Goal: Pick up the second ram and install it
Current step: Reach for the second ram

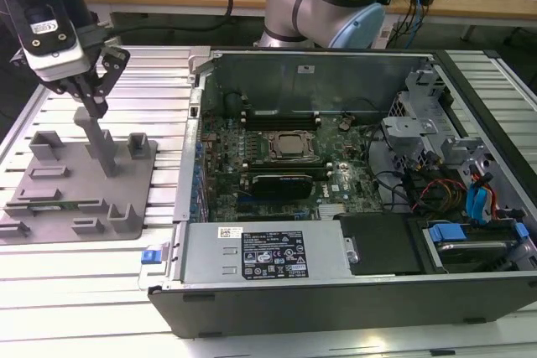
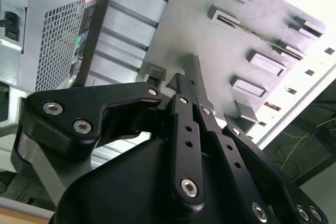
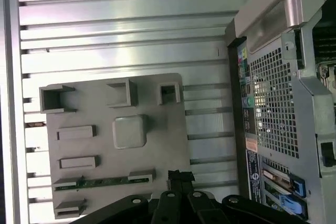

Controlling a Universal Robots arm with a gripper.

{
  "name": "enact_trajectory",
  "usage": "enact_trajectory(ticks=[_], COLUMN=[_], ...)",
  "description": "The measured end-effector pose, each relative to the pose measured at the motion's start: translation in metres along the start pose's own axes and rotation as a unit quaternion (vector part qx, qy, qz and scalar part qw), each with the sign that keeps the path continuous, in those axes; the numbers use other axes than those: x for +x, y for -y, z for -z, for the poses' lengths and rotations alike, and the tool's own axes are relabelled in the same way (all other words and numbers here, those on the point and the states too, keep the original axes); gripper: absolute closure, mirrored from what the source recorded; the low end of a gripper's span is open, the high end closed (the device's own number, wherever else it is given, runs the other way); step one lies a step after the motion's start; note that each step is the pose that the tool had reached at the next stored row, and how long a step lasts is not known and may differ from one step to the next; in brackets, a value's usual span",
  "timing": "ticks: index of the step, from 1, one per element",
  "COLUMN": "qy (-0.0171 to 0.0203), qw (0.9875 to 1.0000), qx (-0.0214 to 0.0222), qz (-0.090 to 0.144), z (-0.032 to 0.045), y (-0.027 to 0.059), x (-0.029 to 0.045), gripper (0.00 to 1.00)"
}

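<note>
While the tool (image 1: pixel 91 106) hovers with black metal fingers pinched together, gripping nothing, the thin flat green second ram (image 3: pixel 102 182) lies slotted in the matte grey fixture plate (image 3: pixel 168 129), ribbed aluminium surface (image 3: pixel 126 30) beneath.

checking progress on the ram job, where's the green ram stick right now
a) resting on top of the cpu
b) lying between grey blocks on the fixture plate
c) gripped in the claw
b: the second ram lies flat between blocks on the grey fixture plate, outside the computer case, while the claw is over a grey post.
</note>
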State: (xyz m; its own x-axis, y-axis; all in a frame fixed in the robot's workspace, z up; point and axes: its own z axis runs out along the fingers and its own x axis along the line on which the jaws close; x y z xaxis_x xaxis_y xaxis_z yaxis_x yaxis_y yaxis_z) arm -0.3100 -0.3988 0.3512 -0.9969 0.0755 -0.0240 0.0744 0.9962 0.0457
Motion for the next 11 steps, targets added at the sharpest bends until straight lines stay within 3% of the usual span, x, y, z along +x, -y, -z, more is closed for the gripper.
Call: enact_trajectory(ticks=[5, 7, 11], qy=[0.0000, 0.0000, 0.0000], qw=[1.0000, 1.0000, 1.0000], qx=[0.0000, 0.0000, 0.0000], qz=[0.000, 0.000, 0.000], z=[-0.0070, -0.0101, -0.0136], y=[0.0019, 0.0029, 0.0045], x=[0.0207, 0.0320, 0.0405], gripper=[0.92, 0.92, 0.92])
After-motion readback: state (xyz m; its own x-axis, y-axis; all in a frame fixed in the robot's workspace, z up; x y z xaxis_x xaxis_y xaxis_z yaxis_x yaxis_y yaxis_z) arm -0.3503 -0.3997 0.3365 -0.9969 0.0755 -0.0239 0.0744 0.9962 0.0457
